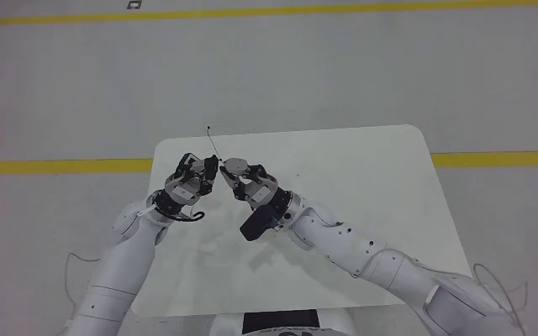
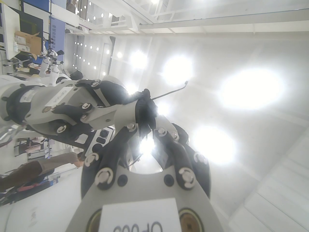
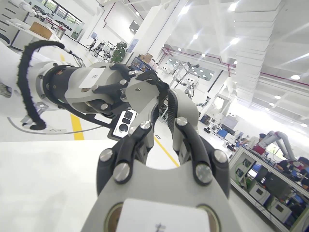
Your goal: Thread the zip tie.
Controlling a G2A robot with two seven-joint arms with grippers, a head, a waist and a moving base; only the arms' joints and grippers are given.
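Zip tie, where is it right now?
In the top view the zip tie sticks out as a thin black strand from where the left gripper and right gripper meet, above the far left part of the white table.

White table (image 1: 378, 168) on grey floor (image 1: 252, 76) with yellow lines (image 1: 76, 165)

Left gripper (image 1: 207, 167) and right gripper (image 1: 228, 170) meet tip to tip above the far-left part of the table (image 1: 378, 168).
The left arm (image 1: 126, 252) comes in from the near left, the right arm (image 1: 361, 248) from the near right, crossing the table's middle. The zip tie (image 1: 213, 143), pinched at the left gripper's tips, sticks out from between the two grippers toward the far edge.
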